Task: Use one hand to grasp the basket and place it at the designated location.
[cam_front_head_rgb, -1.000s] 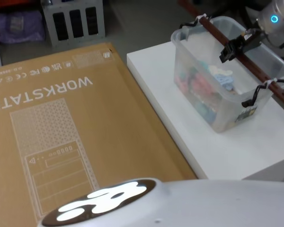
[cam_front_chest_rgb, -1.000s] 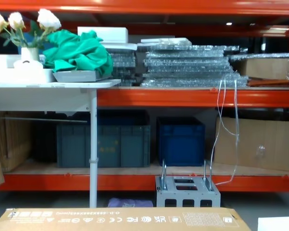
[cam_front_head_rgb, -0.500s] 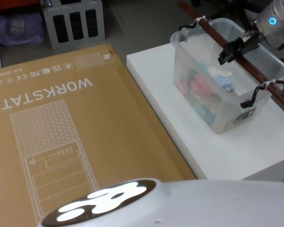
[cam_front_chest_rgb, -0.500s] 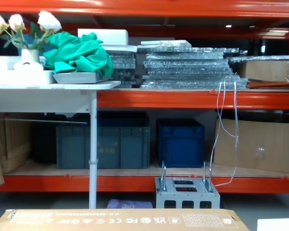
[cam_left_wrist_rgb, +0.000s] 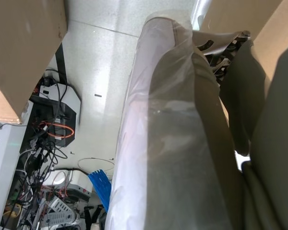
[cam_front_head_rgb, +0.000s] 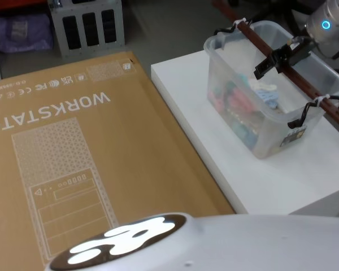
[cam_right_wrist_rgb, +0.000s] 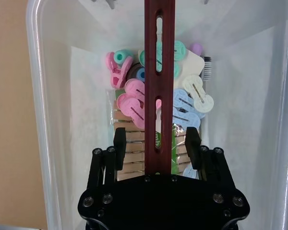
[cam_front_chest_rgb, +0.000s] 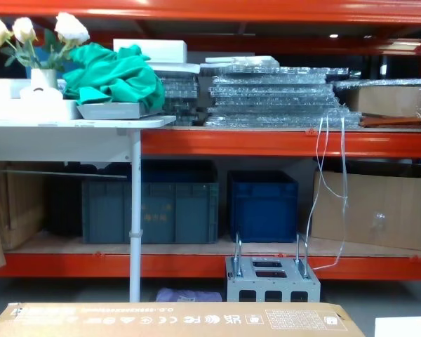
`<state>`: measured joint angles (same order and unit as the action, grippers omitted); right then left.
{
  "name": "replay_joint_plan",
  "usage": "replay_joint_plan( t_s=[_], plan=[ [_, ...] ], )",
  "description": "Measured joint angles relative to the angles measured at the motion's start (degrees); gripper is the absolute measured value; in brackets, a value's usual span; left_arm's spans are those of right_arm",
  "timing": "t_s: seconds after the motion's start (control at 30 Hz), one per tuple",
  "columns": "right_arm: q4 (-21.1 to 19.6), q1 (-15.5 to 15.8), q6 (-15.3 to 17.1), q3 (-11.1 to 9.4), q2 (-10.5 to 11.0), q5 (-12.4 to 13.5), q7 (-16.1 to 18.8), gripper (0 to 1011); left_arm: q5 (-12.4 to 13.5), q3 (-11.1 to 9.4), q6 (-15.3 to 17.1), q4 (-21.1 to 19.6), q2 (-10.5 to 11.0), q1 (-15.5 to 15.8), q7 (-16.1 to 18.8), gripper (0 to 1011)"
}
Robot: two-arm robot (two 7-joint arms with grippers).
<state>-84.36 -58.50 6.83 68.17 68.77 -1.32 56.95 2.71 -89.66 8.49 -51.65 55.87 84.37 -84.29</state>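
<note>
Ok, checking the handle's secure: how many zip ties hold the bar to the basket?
2: one zip tie at the bar far end, one at its near end.

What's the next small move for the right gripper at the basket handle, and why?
Probably close the fingers. The right gripper sits open astride the handle bar, one finger on each side with gaps showing, roughly mid-span over the basket on the white platform. It looks aligned, so clamp before lifting.

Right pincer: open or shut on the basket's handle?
Open: the right pincer straddles the handle, with gaps between each finger and the bar.
</note>
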Motion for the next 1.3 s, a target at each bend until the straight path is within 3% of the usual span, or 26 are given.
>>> replay_joint_plan(
  t_s=[0.37,0.87,1.07,1.3],
  plan=[
    [-0.07,0.0,0.08,0.09,0.02,-0.05,0.05,1000,0.0,0.0,0.0,0.0,0.0,0.0,0.0,0],
    [-2.78,0.05,-0.69,-0.76,-0.45,-2.92,2.0,1000,-0.01,0.0,0.0,0.0,0.0,0.0,0.0,0],
    [-9.18,-1.37,1.42,-1.9,1.91,-5.86,3.03,1000,0.0,0.0,0.0,-0.01,0.0,0.0,0.0,0],
    [-17.49,-1.92,5.57,-3.99,6.26,-8.58,2.01,1000,0.01,0.0,0.0,0.01,0.01,0.0,0.0,0]
  ],
)
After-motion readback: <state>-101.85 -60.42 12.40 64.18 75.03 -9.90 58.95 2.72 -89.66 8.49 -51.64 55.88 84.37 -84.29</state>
